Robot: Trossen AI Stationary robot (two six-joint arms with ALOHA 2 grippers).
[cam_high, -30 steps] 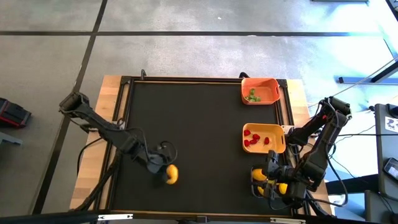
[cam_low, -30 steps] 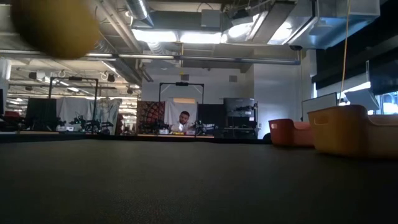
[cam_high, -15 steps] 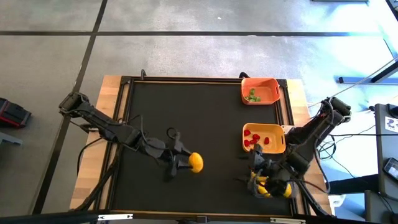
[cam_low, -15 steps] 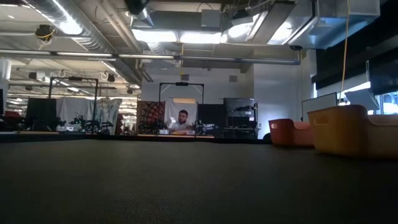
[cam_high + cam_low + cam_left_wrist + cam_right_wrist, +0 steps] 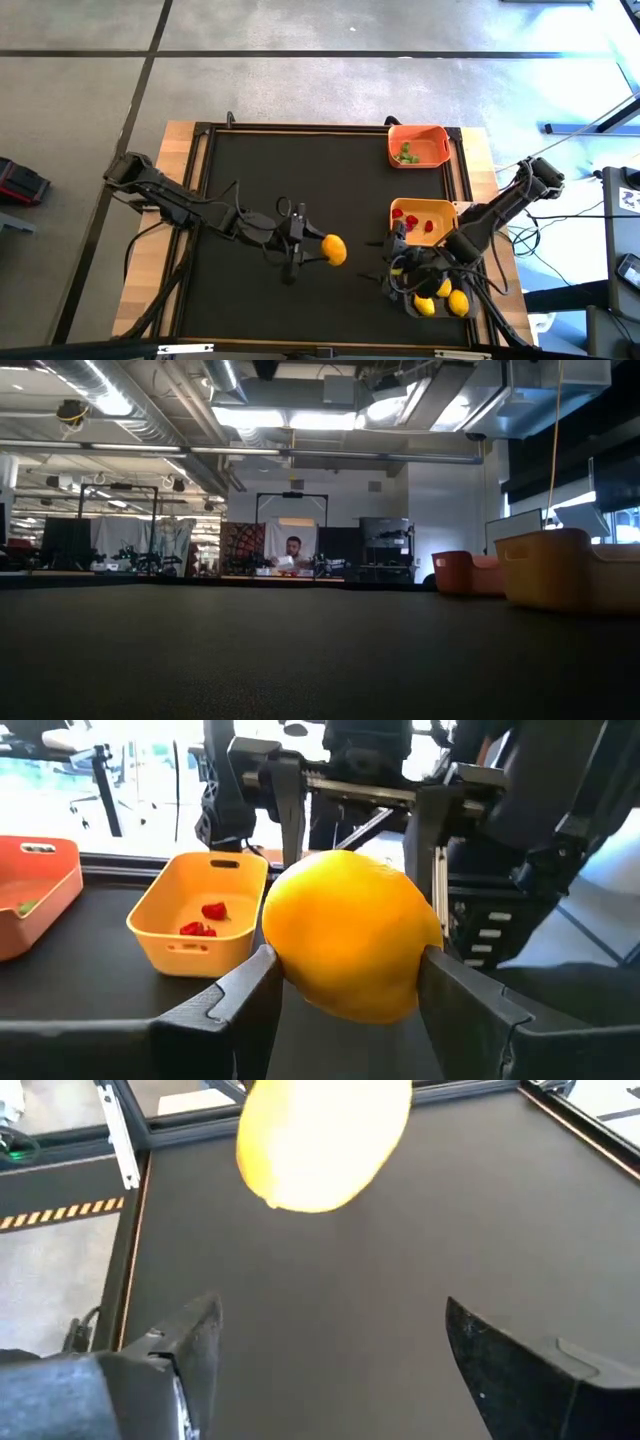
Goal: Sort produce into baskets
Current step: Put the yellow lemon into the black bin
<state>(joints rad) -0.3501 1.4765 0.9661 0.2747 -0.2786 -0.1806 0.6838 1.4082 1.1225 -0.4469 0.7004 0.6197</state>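
Note:
My left gripper [image 5: 318, 250] is shut on a yellow lemon [image 5: 335, 250] above the middle of the black mat. My right gripper [image 5: 392, 263] is open and empty, just right of the lemon and facing it; the lemon shows ahead of its fingers [image 5: 325, 1140]. The dark basket [image 5: 412, 303] at the near right holds four lemons [image 5: 443, 297] and is partly hidden by the right arm. The yellow basket [image 5: 425, 222] holds red pieces. The orange basket [image 5: 418, 145] holds green pieces. My left gripper pinches the lemon between its two fingers, one on each side of its middle [image 5: 285, 955]. The fingers [image 5: 240, 995] lie level and come from the table's left. The lemon is lifted clear of the mat.
The three baskets stand in a row along the mat's right edge. The mat has a raised black frame [image 5: 200, 200] on a wooden table. The low view shows the orange basket [image 5: 465, 573] and the yellow basket [image 5: 570, 570] at its right. A person sits far back in the room.
My left gripper has carried the lemon from the near left of the mat toward the table's right and a little toward the far edge, rising out of the low view. My right gripper has drawn back from over the dark basket toward the table's left.

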